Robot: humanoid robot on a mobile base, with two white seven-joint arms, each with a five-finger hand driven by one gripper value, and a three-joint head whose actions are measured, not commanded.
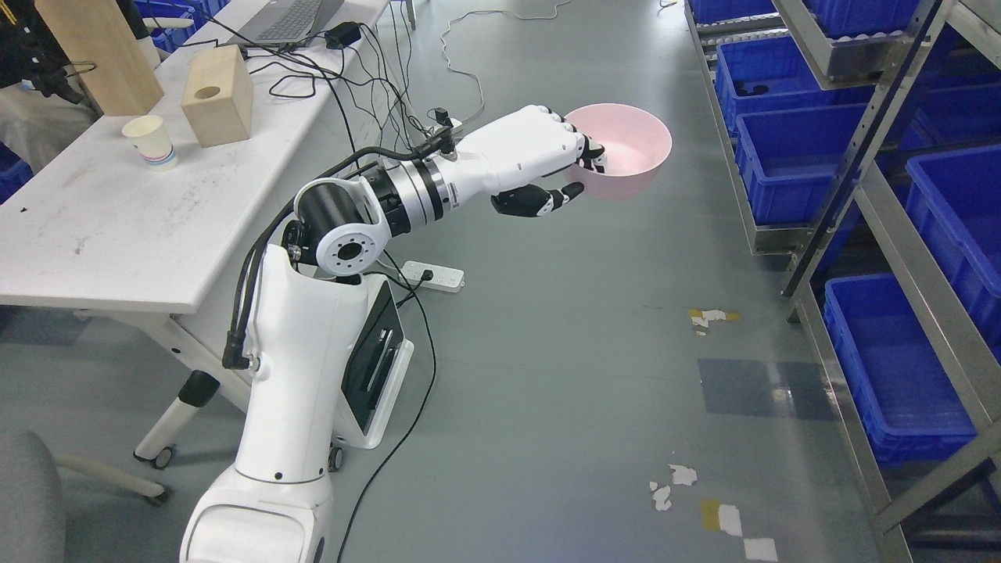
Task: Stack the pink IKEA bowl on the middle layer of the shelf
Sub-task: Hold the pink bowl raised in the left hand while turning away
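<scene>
one left robot hand (547, 160) clasping pink bowl (626, 148) above grey floor (547, 352), beside shelf (876, 211) of blue bins (798, 156)

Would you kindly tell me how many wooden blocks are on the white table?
2: a tall wooden block at the table's far left, and a wooden block with a round hole beside it.

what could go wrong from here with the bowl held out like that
1. The left robot hand pinches the pink bowl only at its near rim, over open floor; it could slip and drop.
2. The slanted shelf post and the blue bins stand just right of the bowl, so a swing toward the shelf might clip them.
</scene>
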